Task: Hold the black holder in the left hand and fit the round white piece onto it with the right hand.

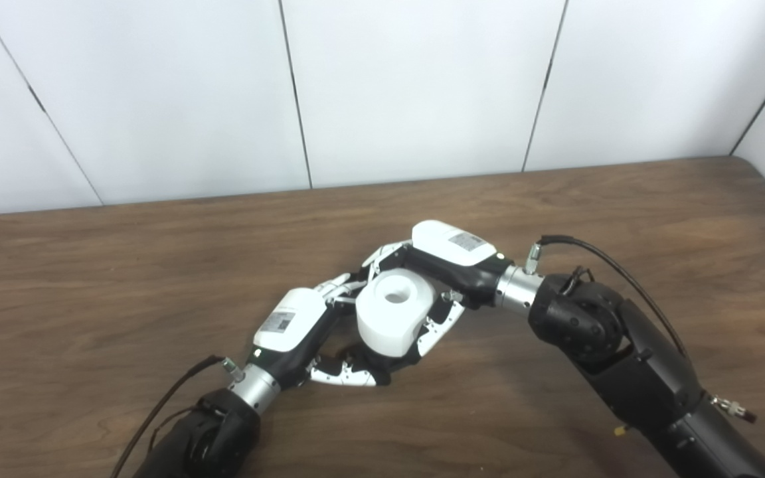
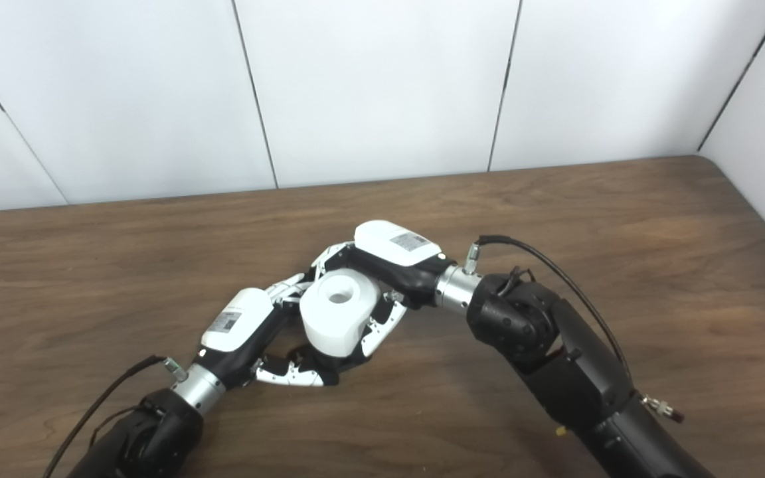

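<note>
Bright even light, soft shadows, sharp

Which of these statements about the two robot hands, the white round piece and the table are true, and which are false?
1. The round white piece has a hole in its top. True.
2. The round white piece lies alone on the table, far from both hands. False: it sits between the left hand and the right hand, whose fingers wrap around it.
3. The table is brown wood. True.
4. The right hand is raised high against the wall. False: it is low over the table, at the white piece.
5. The black holder is in plain view. False: hands and white piece hide it.
</note>
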Controlling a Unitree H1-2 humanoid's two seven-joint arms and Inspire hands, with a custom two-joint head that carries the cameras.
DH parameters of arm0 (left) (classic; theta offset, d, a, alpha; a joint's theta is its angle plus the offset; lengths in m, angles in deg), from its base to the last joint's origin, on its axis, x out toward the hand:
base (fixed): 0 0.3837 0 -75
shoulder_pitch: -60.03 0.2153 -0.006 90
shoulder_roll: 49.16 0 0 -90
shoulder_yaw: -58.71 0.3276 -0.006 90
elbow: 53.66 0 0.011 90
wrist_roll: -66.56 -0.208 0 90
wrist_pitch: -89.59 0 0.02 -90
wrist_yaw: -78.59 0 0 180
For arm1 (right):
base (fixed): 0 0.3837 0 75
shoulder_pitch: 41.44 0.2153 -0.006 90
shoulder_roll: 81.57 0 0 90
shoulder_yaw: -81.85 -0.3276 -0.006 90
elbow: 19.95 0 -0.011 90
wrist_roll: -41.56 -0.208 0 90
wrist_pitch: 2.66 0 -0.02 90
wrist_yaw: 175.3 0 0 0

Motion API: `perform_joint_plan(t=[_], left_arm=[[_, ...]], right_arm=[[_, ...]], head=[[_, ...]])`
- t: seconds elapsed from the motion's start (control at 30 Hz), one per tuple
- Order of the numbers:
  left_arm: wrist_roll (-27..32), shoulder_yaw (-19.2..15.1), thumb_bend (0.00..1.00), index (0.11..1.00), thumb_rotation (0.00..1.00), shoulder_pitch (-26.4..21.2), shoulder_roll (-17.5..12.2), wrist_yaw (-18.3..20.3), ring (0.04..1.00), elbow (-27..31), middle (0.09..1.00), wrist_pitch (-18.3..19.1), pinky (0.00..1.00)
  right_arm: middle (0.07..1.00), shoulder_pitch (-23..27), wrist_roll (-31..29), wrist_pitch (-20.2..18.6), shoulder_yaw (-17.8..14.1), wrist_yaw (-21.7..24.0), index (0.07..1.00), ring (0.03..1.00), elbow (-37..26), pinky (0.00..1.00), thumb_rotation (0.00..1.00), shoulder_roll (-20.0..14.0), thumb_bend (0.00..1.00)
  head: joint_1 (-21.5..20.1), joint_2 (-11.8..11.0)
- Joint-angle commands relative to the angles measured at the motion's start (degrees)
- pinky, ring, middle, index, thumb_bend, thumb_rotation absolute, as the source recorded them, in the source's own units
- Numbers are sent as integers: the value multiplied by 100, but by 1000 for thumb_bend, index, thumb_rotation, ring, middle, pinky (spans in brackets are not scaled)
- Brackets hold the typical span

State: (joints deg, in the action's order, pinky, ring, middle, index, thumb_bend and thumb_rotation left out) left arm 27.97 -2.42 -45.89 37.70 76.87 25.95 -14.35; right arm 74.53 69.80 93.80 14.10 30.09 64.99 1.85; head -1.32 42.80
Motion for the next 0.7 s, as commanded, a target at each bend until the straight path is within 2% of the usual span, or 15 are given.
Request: perform_joint_plan(t=[0.0, 0.27, 0.67], left_arm=[[-234, 238, 525, 479, 58, 257, -41, 564, 939, -179, 873, 254, 881], [-255, 246, 525, 478, 58, 243, -12, 580, 939, -145, 874, 308, 878], [-245, 234, 525, 478, 58, 244, -8, 536, 936, -119, 870, 312, 883]], right_arm=[[743, 5, 61, -76, -12, 174, 480, 720, -78, 593, 133, -161, 524], [740, -3, 45, -19, 29, 158, 480, 717, -37, 589, 134, -147, 524], [735, -10, 149, 153, 310, 189, 480, 727, 88, 604, 133, -79, 523]], head=[[-4, 23], [58, 41], [72, 64]])
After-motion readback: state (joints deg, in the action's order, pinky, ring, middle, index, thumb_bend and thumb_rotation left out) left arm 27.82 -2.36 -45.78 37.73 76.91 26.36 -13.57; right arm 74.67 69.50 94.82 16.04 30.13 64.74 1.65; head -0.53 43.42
